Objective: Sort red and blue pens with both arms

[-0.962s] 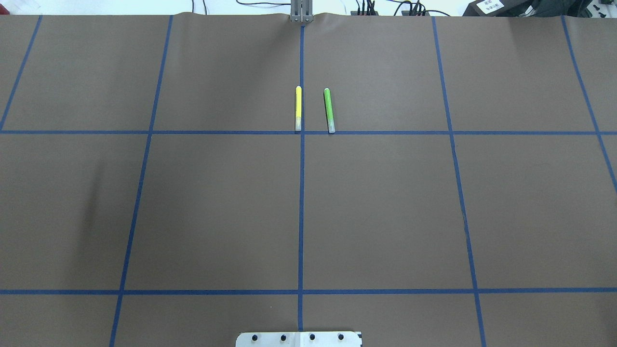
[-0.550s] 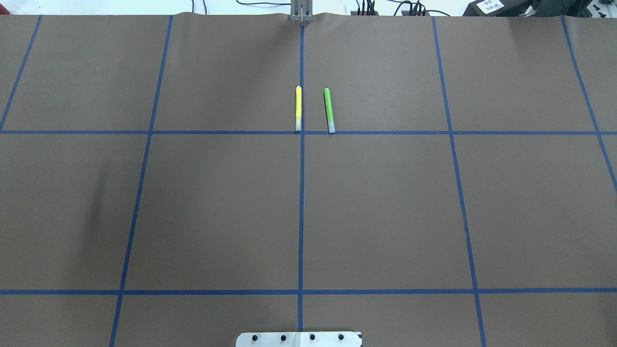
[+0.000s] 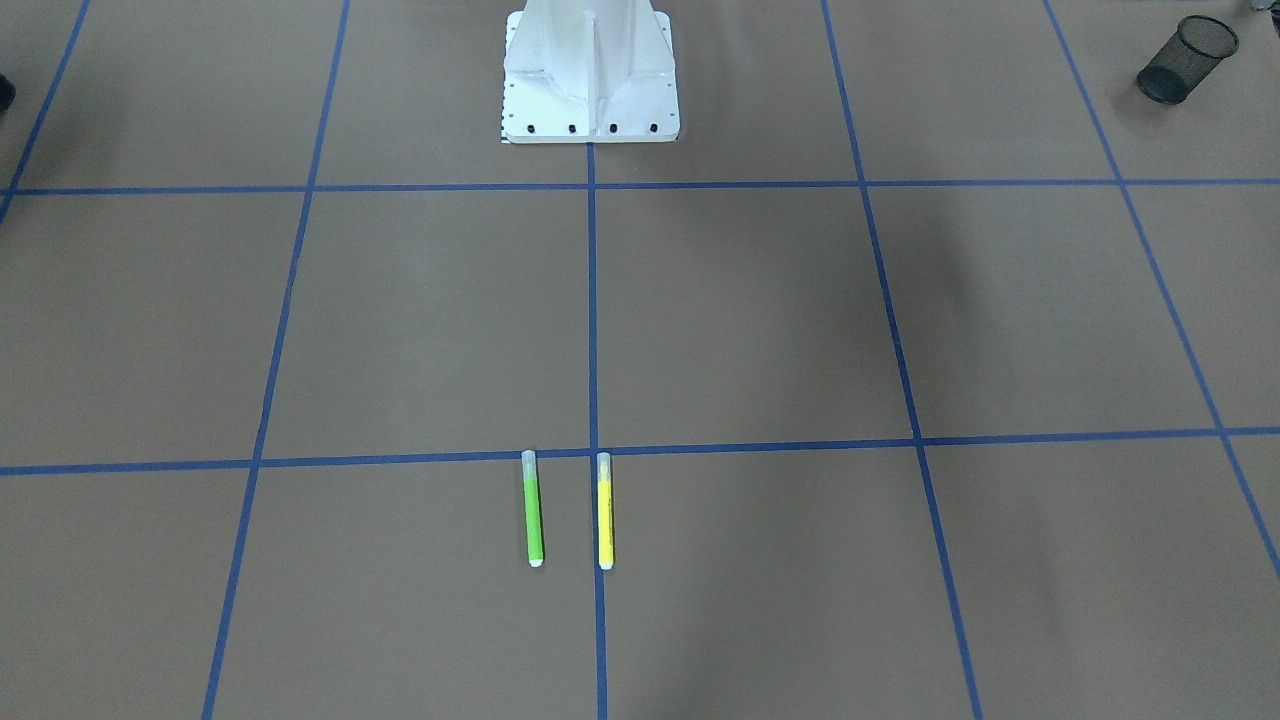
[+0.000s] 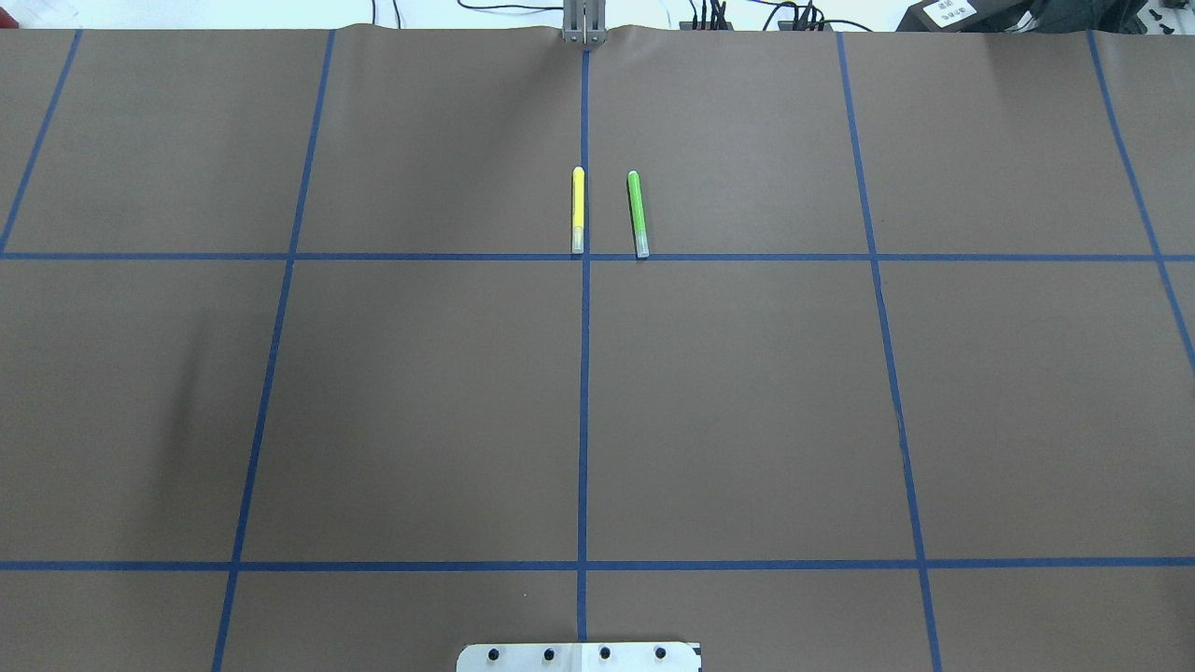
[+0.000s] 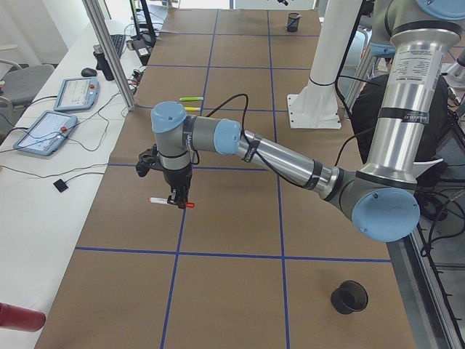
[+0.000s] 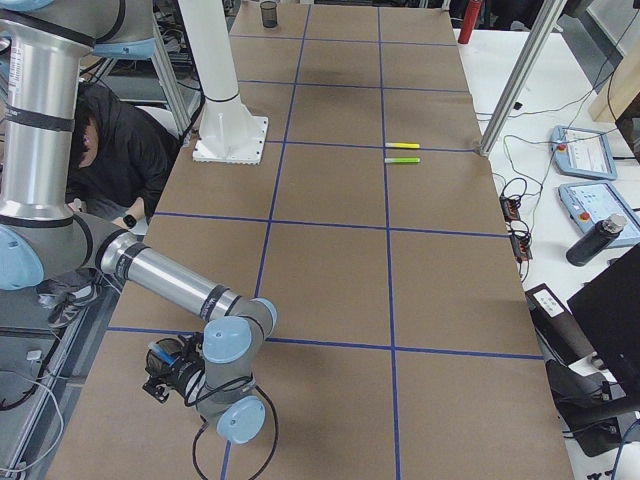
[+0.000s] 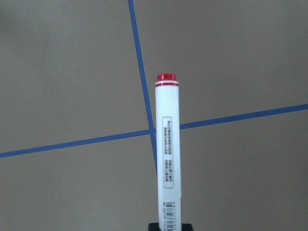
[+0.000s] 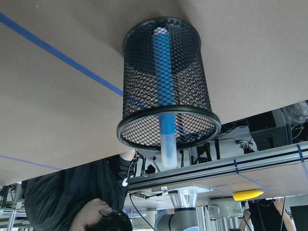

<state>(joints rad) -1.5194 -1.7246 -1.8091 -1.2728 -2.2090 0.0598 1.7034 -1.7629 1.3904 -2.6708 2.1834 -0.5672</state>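
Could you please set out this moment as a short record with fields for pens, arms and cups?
red pen: held level above the table in the left end effector
blue pen: standing in a black mesh cup, cap end out past the rim
right end effector: low over the table; open or shut cannot be told
yellow marker, green marker: lying parallel, apart, mid-table
second mesh cup: on the table, robot's left side

Red pen (image 5: 172, 201): white barrel with printed label, red cap and red end. Lies level, off the worktop, pinched near one end by left gripper (image 5: 177, 201). In the wrist view its free red tip sits just past a blue tape crossing (image 7: 152, 131). Blue pen (image 8: 163, 72): bright blue, translucent cap. Stands inside black mesh cup (image 8: 144, 139), cap poking out past the rim.
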